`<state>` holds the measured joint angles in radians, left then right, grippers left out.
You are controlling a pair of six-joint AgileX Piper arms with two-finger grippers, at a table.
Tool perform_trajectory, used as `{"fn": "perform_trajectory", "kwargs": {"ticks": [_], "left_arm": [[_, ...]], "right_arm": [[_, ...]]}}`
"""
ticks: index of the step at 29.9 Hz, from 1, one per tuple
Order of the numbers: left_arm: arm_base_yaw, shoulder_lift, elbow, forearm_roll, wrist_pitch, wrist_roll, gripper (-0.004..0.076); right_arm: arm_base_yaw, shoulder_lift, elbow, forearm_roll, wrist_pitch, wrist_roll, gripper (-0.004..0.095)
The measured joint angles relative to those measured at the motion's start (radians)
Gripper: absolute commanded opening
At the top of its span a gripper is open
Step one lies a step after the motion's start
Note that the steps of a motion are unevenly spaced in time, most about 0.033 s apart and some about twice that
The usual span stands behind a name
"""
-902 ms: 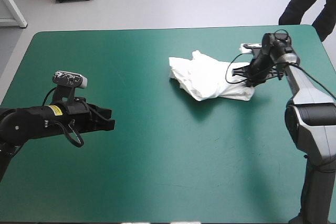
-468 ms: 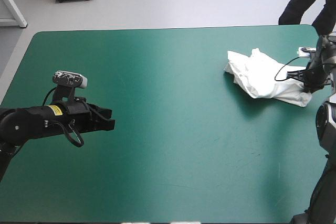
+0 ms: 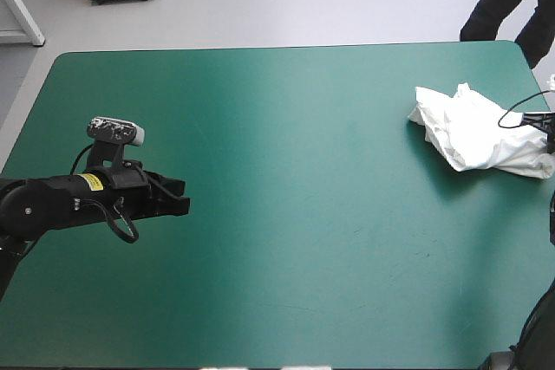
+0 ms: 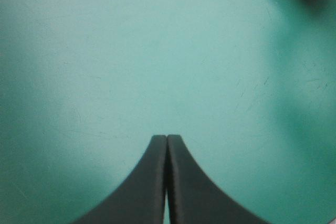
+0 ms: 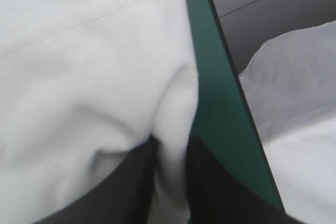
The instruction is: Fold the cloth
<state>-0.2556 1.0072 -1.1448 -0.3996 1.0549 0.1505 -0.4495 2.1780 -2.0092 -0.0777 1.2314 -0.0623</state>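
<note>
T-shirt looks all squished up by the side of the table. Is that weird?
A bit, yes. The T-shirt is a crumpled heap right at the table's right edge, not spread in the middle where folding would likely be easier. The right claw is slightly open at a fold of it. Nothing looks torn or spilled.

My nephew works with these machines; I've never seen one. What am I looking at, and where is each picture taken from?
It is a robot with two arms at a table with a teal-green cover. The wide picture looks down from above and behind it. The other two come from cameras on the wrists, each looking along its arm's claw. The left claw is shut and holds nothing, over bare cover. The right claw is slightly open at a fold of the white T-shirt, which lies crumpled by the table's right edge. The job is to fold it.
</note>
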Motion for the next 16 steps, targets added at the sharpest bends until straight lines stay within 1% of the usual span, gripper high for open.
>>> {"fn": "perform_trajectory", "kwargs": {"ticks": [1, 3, 5, 14, 16], "left_arm": [[0.000, 0.000, 0.000, 0.000, -0.001, 0.000, -0.0022], [0.000, 0.001, 0.000, 0.000, -0.003, 0.000, -0.0022], [0.000, 0.001, 0.000, 0.000, -0.005, 0.000, -0.0022], [0.000, 0.001, 0.000, 0.000, -0.008, -0.001, -0.0022], [0.000, 0.001, 0.000, 0.000, -0.008, -0.001, -0.0022]], "right_arm": [[-0.001, 0.000, -0.007, 0.001, 0.000, -0.004, 0.0516], [-0.001, 0.000, -0.015, 0.002, 0.000, -0.004, 0.0577], [-0.001, 0.000, -0.017, 0.003, 0.000, -0.004, 0.0573], [-0.001, -0.020, -0.017, 0.007, 0.000, 0.011, 0.0488], [-0.004, -0.044, -0.017, 0.028, 0.001, 0.011, 0.0486]]}}
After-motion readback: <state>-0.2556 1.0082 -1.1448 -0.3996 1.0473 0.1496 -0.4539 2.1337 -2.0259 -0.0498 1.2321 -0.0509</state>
